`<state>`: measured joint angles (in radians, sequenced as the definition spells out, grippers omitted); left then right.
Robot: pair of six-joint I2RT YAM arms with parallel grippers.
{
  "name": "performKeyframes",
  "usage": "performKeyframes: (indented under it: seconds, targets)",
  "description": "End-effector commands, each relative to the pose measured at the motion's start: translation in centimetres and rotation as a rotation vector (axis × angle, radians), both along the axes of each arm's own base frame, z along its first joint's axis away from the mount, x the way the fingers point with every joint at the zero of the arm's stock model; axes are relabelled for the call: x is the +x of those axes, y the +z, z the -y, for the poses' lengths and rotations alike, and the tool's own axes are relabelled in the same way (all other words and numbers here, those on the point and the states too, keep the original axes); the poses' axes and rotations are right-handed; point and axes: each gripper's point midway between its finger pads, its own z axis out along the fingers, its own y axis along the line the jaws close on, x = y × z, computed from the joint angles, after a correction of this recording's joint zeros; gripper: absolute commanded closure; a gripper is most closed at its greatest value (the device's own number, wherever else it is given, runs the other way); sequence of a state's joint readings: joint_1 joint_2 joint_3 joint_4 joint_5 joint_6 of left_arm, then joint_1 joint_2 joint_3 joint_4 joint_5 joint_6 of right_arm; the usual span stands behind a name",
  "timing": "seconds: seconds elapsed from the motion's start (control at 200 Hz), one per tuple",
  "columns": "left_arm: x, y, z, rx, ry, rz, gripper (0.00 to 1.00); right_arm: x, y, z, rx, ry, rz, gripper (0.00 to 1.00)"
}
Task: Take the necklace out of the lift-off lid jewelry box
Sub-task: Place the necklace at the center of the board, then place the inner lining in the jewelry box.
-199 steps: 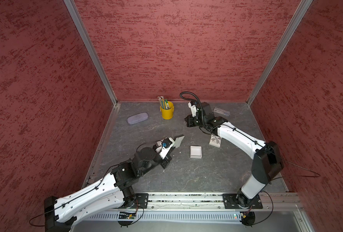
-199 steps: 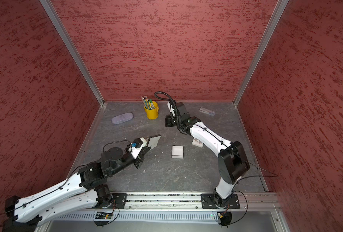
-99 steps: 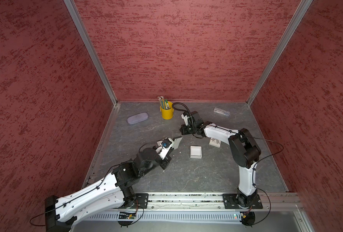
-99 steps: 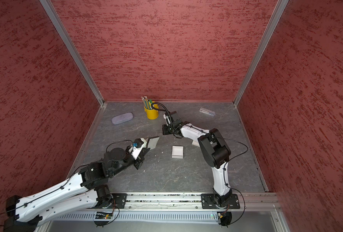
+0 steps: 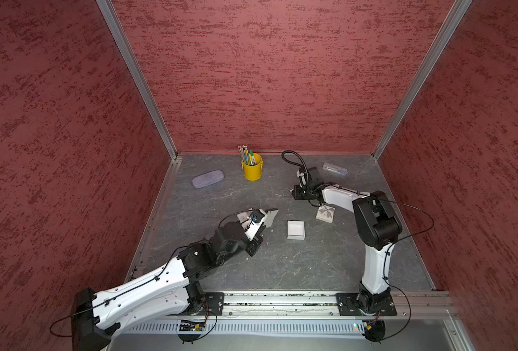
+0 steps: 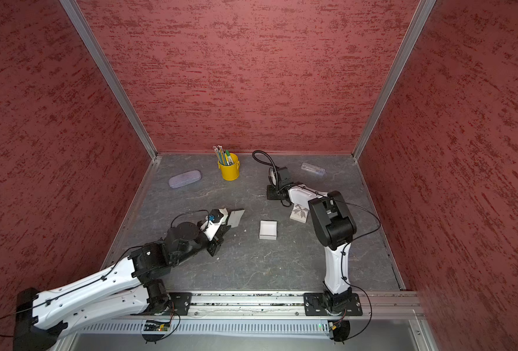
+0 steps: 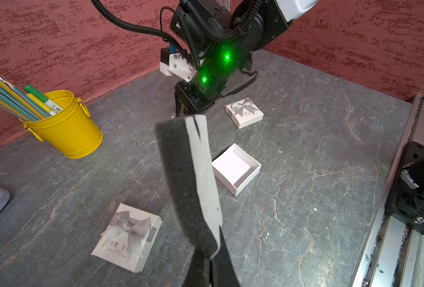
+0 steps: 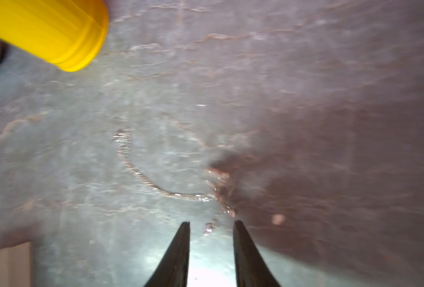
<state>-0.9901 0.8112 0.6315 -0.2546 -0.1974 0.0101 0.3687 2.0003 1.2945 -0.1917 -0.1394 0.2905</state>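
The thin silver chain necklace [image 8: 156, 184] lies on the grey stone-patterned worktop [image 7: 305, 174], one end between the parted right gripper [image 8: 211, 228] tips. The left gripper [image 7: 213, 256] is clamped on a dark grey foam insert [image 7: 188, 169].

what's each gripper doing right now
left gripper: shut on the foam insert.
right gripper: open, gripping nothing; the necklace lies loose at its tips.

The left arm [image 5: 148, 288] and right arm [image 5: 373, 267] have white shells and black joint housings. Black cables [image 5: 157, 277] are clipped along them. A ribbed black hose [image 7: 136, 27] joins the right wrist, where green lights [image 7: 227, 57] glow. The right gripper [image 8: 211, 222] has dark tapered jaws. Black base plates [image 5: 213, 301] bolt to a silver rail [image 5: 282, 299].
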Motion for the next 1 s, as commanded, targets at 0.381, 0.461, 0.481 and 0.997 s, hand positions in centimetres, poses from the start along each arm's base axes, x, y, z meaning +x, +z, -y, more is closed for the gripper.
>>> performKeyframes:
  seconds: [0.381, 0.461, 0.481, 0.997]
  targets:
    - [2.9, 5.8, 1.8, -0.429, -0.104, -0.193, 1.0, -8.4, 21.9, -1.7, 0.407, 0.239, 0.446, 0.52]
    - [3.5, 7.2, 2.0, -0.488, -0.127, -0.202, 1.0, -11.0, 24.6, -2.7, 0.52, 0.321, 0.471, 0.5]
    - [3.6, 7.5, 2.1, -0.499, -0.133, -0.203, 1.0, -11.7, 25.2, -2.9, 0.551, 0.343, 0.476, 0.49]
    - [4.5, 10.8, 3.1, -0.673, -0.263, -0.271, 1.0, -19.8, 30.3, -7.7, 0.908, 0.677, 0.402, 0.33]
